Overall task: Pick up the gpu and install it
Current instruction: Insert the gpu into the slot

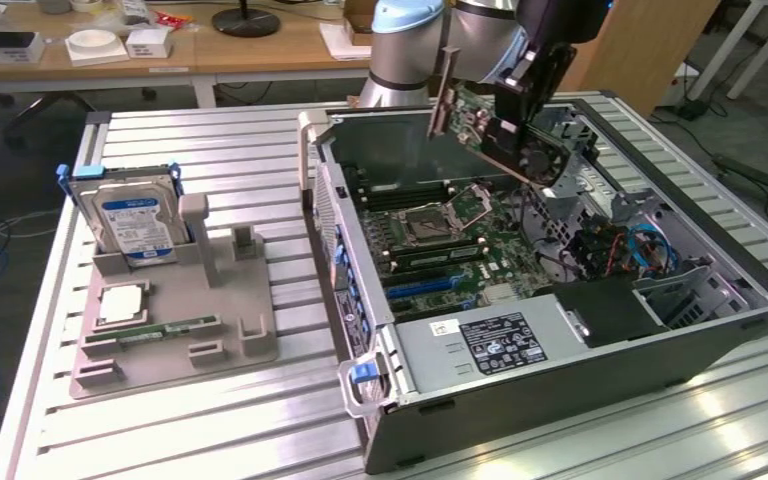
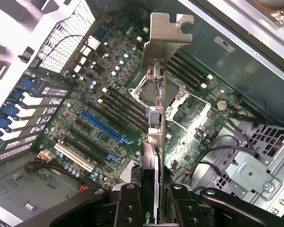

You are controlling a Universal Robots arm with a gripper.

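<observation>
The gpu hangs tilted in the air above the open computer case, its pale metal bracket pointing toward the exterior view's left. My gripper is shut on its middle. In the wrist view the gpu shows edge-on, bracket farthest from me, clamped between my two black fingers; the gripper sits over the motherboard. The blue expansion slot lies below and to one side of the card, not touching it.
A silver hard drive with a blue label stands in a grey holder on the exterior view's left, with a green memory stick lying in it. The case holds a power supply, drive cage and cables.
</observation>
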